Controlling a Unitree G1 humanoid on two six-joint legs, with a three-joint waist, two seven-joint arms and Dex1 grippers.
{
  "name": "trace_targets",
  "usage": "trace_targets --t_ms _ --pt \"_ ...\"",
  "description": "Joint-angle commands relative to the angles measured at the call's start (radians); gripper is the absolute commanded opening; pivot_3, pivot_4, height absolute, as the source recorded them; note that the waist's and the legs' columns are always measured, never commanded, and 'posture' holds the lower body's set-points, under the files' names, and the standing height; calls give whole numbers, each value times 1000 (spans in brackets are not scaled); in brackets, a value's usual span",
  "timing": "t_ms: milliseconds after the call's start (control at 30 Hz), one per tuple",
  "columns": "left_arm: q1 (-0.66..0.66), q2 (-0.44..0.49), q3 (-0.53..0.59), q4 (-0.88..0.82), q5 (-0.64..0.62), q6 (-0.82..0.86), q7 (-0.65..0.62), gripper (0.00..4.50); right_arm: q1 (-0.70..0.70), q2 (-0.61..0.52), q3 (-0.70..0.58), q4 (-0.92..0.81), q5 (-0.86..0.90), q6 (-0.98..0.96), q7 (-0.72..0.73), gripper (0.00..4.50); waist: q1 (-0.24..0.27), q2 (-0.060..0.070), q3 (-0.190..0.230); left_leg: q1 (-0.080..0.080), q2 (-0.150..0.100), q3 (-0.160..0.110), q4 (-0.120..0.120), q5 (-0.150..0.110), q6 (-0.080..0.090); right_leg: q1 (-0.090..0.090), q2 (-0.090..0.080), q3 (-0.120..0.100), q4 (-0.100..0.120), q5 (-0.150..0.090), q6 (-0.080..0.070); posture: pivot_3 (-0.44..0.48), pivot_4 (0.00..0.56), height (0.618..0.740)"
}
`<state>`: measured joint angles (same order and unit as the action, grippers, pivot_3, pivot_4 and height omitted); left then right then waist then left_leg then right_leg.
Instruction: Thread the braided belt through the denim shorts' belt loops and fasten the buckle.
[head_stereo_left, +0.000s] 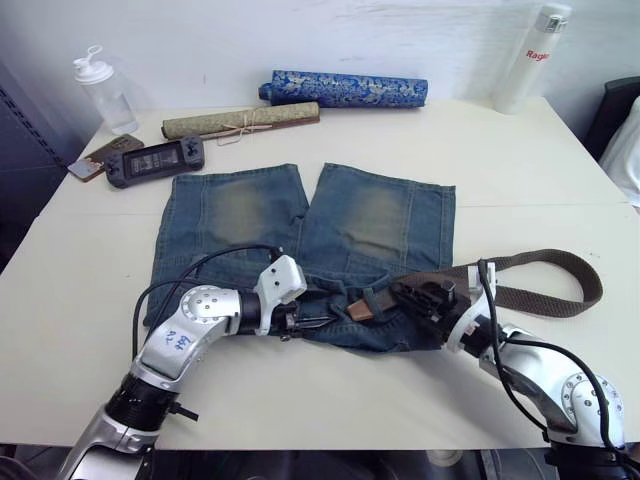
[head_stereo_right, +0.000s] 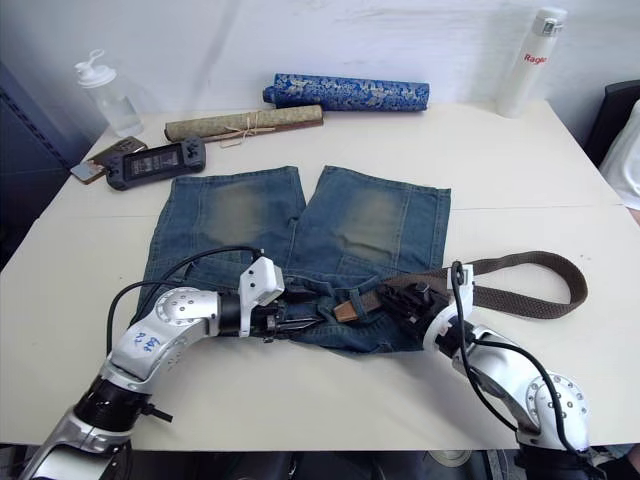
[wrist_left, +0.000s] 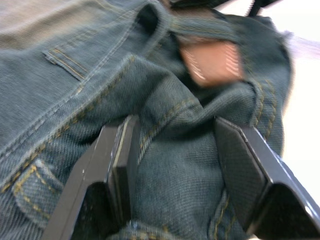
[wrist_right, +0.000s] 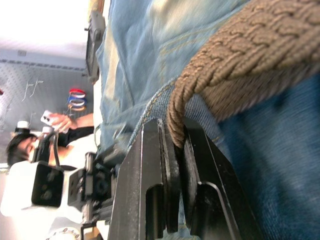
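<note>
Left eye view: console (head_stereo_left: 156, 159) beyond denim shorts (head_stereo_left: 300, 235).

Denim shorts (head_stereo_left: 300, 235): faded blue twill cloth, matt and coarse-grained, with yellowish worn patches and tan topstitching along the seams. Braided belt (head_stereo_left: 545, 285): dark-brown woven strap of rough, ribbed texture, ending in a smooth reddish-brown leather tip (wrist_left: 212, 62) with pale stitching. Left gripper (wrist_left: 175, 165) and right gripper (wrist_right: 175, 175): fingers of smooth, matt black plastic; table (head_stereo_left: 520, 165): smooth, matt cream surface.
</note>
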<state>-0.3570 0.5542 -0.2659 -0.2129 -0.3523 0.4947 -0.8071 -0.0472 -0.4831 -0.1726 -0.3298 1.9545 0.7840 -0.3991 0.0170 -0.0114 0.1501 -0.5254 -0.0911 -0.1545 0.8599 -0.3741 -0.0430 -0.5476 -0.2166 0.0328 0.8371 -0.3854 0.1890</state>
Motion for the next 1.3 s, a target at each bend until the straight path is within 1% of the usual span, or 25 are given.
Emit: trace_targets --t_ms 33,133,267,333,367,433,467,533,600,667,800,867,900,967,1033,1067,1100,1167,1200,1300 --pt "21 11 -27 71 110 56 88 2635 2 75 -2 -61 18 -62 -51 0 7 1 -1 0 0 0 0 0 0 0 0 0 0 0 0 0 150 637" --pt "36 30 -11 41 95 69 72 2635 -2 98 -16 -57 18 -86 -66 0 7 2 -2 0 -1 0 0 0 0 1 0 1 0 0 0 0 150 637" --pt "40 33 27 19 81 64 84 2635 -7 116 -19 -51 18 -95 -84 0 1 5 -4 1 0 0 -1 0 0 0 0 1 0 0 0 0 150 637" --pt "36 26 52 2 84 27 100 3158 -5 122 -4 -51 18 -91 -94 0 0 5 -4 1 0 0 -1 0 0 0 0 1 0 0 0 0 150 637" --pt "38 22 63 -11 83 14 105 3312 -4 123 1 -50 18 -90 -97 0 -1 5 -4 1 0 0 -1 0 0 0 0 1 0 0 0 0 150 637" --pt "48 14 91 -41 73 -16 112 3934 -3 121 7 -48 18 -88 -104 0 -3 5 -4 1 0 0 -2 0 0 0 1 1 0 0 0 0 150 637" --pt "57 16 106 -60 72 -40 111 4126 -4 121 8 -46 18 -89 -108 0 -5 5 -4 1 0 0 -2 0 0 0 1 1 0 0 0 0 150 637" --pt "70 21 125 -85 73 -75 107 4126 -5 122 7 -43 18 -89 -113 0 -7 5 -4 1 0 0 -2 0 0 -1 1 0 0 0 0 0 150 637" --pt "90 11 178 -128 8 -92 77 4126 -9 124 7 -37 18 -87 -117 0 -8 5 -4 1 0 0 -2 0 0 -1 1 0 0 0 0 0 150 637" --pt "107 7 211 -151 -31 -133 48 4126 -12 123 11 -31 18 -86 -121 0 -9 5 -4 0 0 -1 -2 0 0 -1 1 0 0 0 0 0 150 637" --pt "103 -15 226 -144 -59 -187 11 4126 -22 127 25 -17 18 -88 -129 0 -12 5 -3 -1 0 -1 -2 0 0 -2 1 0 0 0 0 0 150 637" --pt "98 -16 210 -136 -47 -225 -16 4126 -26 126 31 -14 18 -89 -133 0 -12 5 -3 -2 0 -1 -1 0 0 -2 0 0 0 0 0 0 150 637" --pt "94 -18 197 -127 -31 -248 -24 4126 -28 128 33 -13 18 -89 -134 0 -12 4 -3 -2 0 -1 -1 0 0 -2 0 0 0 0 0 0 150 637" --pt "81 -28 141 -95 75 -363 -20 4126 -36 131 38 -13 18 -93 -139 0 -12 4 -3 -2 0 -1 -1 0 0 -2 0 0 0 0 0 0 150 637" --pt "62 -62 97 -39 230 -542 58 4126 -41 136 43 -17 18 -97 -143 0 -12 4 -3 -2 0 0 -1 0 0 -2 0 0 0 0 0 0 150 637" --pt "57 -73 88 -17 278 -604 86 4126 -42 138 44 -19 18 -99 -144 0 -12 4 -3 -2 0 1 -1 0 0 -2 0 1 0 0 0 0 150 637" --pt "59 -73 76 23 365 -722 136 4126 -42 140 45 -22 18 -102 -145 0 -12 4 -3 -2 0 1 -1 0 0 -2 0 1 0 0 0 0 150 637" --pt "64 -72 65 82 468 -869 196 4126 -42 143 47 -25 18 -107 -147 0 -15 4 -3 -3 0 1 -1 0 0 -3 0 1 0 0 0 0 150 637" --pt "70 -70 60 106 496 -936 213 4126 -40 145 49 -28 18 -111 -148 0 -15 4 -3 -2 0 1 -1 0 0 -3 0 1 1 0 0 0 150 637" --pt "75 -65 48 148 503 -1047 212 4126 -36 152 54 -40 18 -123 -152 0 -15 4 -3 -2 0 0 -1 0 0 -3 0 0 1 2 4 0 150 637"
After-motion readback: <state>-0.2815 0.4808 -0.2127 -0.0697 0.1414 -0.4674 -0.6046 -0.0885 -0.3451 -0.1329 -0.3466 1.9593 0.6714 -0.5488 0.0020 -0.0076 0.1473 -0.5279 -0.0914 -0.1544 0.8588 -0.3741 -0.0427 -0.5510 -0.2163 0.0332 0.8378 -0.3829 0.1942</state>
